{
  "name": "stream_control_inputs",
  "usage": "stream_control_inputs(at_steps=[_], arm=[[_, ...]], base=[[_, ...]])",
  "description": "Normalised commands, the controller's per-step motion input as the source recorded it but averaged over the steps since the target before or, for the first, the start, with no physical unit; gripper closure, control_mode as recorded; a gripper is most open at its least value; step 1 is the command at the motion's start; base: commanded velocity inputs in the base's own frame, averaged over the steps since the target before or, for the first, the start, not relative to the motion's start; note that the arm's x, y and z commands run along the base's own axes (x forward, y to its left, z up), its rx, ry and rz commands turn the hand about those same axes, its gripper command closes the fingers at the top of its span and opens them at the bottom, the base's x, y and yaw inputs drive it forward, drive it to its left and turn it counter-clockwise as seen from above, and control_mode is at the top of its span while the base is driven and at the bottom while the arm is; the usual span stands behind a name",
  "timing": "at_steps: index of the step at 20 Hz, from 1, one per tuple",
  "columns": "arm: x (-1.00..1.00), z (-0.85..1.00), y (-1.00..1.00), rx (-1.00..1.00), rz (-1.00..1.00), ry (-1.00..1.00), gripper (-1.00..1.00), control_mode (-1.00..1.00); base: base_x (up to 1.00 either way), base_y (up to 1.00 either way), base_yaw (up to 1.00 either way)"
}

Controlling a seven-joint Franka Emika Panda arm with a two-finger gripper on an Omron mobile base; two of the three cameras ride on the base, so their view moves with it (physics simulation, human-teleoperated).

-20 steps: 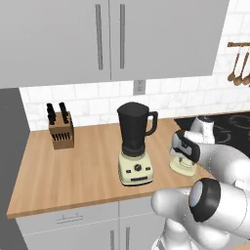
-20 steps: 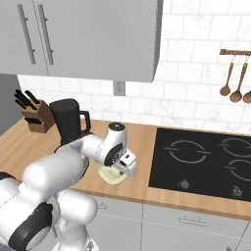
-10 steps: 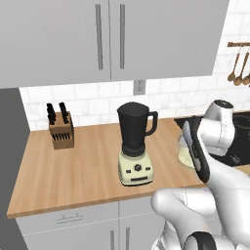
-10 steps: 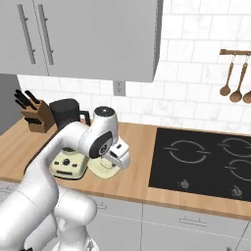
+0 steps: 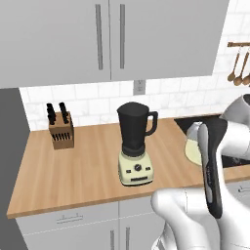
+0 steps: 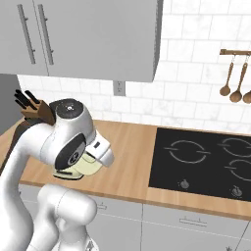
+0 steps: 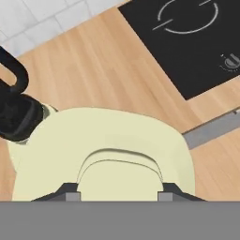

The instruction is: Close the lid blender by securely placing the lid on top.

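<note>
The lid (image 7: 103, 154) is pinched by its knob in the hand (image 7: 117, 194), carried above the worktop (image 5: 73, 166) at 3 o'clock from the blender (image 5: 134, 144). It is best kept level, brought over the open jar rim, centred, then lowered and pressed down evenly.

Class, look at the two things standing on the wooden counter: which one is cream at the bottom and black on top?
The blender: a tall black jar with a side handle on a cream base with dial. The wooden knife block is brown, with black knife handles.
</note>
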Motion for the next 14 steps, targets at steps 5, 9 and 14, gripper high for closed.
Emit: stream_control_inputs(at_steps=[5,9,14], arm=[[-0.31,1.0,0.36,0.0,0.0,-0.05,1.0,-1.0],[-0.13,1.0,0.39,0.0,0.0,0.0,1.0,-1.0],[0.03,1.0,0.47,0.01,0.0,0.02,1.0,-1.0]], base=[[0.0,0.0,0.0],[0.0,0.0,0.0],[0.0,0.0,0.0]])
